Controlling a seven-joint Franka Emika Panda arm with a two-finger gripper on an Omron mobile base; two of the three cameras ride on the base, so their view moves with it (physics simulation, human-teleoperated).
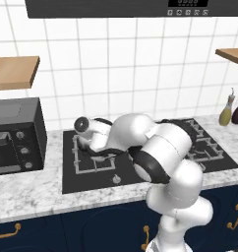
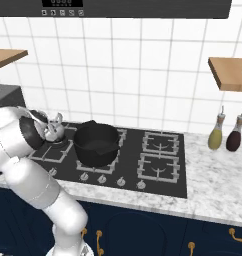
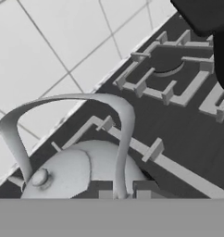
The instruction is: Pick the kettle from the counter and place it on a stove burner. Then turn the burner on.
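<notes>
**Kettle over rear-left burner, pincer shut at its handle**

My arm reaches left across the cooktop (image 2: 158, 131) to its back-left corner. The kettle (image 2: 54, 131) sits at the rear-left grate (image 2: 55, 149), close to the tiled wall (image 2: 143, 75). In the right base view its silvery body and spout show just past my forearm, left of the black pot (image 2: 96, 143). I cannot tell if the kettle rests on the grate or hangs just above it.

In the hand view the kettle (image 3: 81, 169) is right below the camera: rounded lid with a small knob, thin arched handle (image 3: 72, 99) curving over it. My pincer is closed tight. The fingertips sit at the bottom edge by the handle's near end, mostly cut off, so I can't confirm from the view that they clamp the wire. Beyond the kettle are a grate bar, dark glass and another square grate (image 3: 167, 69) with its ring burner; the pot's dark edge is at upper right.

The pot stands on the front-middle grate. Knobs (image 2: 102, 179) line the cooktop's front edge. The table (image 2: 213, 185) is light marble over navy cabinet fronts (image 2: 143, 232). Two bottles (image 2: 225, 132) stand on it to the right, and a dark microwave (image 1: 17, 135) on it to the left in the left base view.
</notes>
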